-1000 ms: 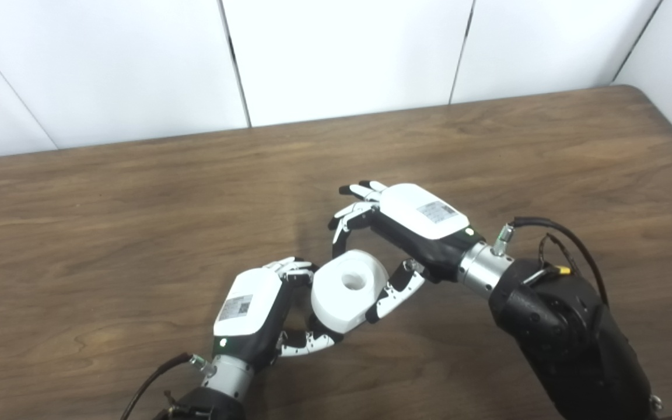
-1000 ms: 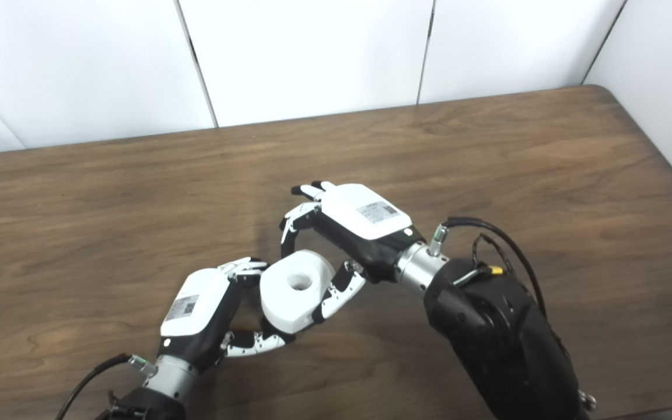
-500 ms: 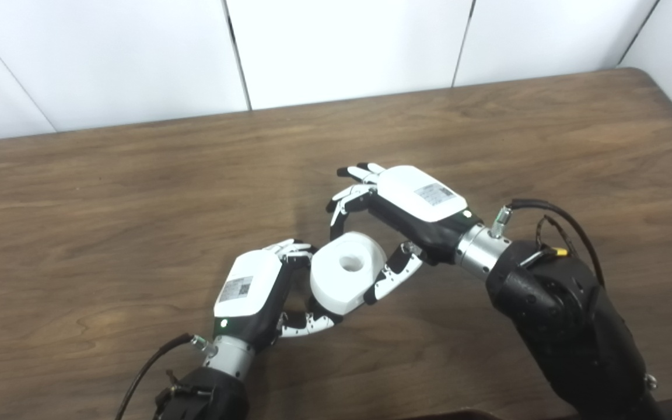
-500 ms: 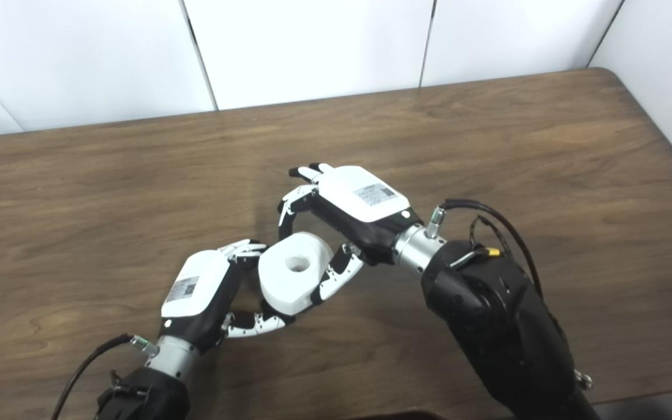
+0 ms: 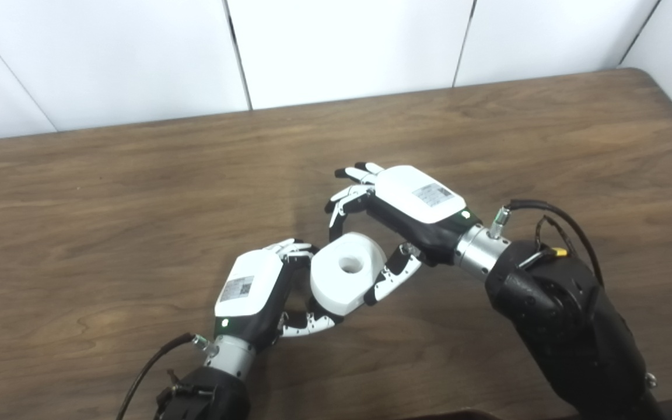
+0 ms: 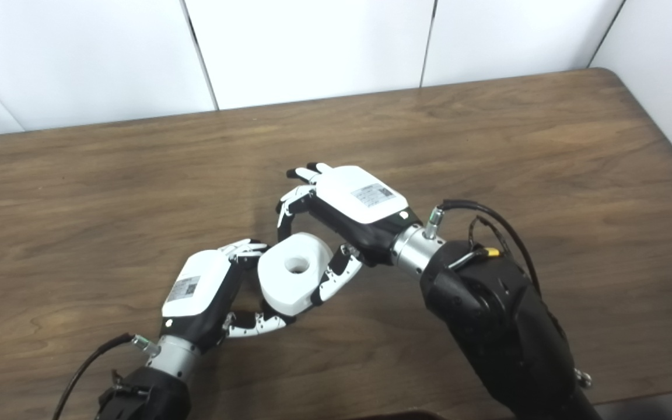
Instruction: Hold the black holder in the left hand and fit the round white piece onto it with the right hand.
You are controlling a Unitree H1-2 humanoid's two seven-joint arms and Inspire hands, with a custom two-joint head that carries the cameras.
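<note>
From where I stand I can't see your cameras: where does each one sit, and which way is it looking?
Left eye view: on the head, left side, looking down at the wooden table; both arms rise from the bottom edge, the left hand and right hand meeting at the round white piece.
Right eye view: beside it, a little to the right, facing the same way; the same arms and hands show, shifted left in the picture.
Shared: the table, the white wall panels, both hands with fingers around the white piece.

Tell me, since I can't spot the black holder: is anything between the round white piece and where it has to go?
Nothing visible. The round white piece sits directly between the left hand and right hand; the holder itself is hidden behind it.
</note>
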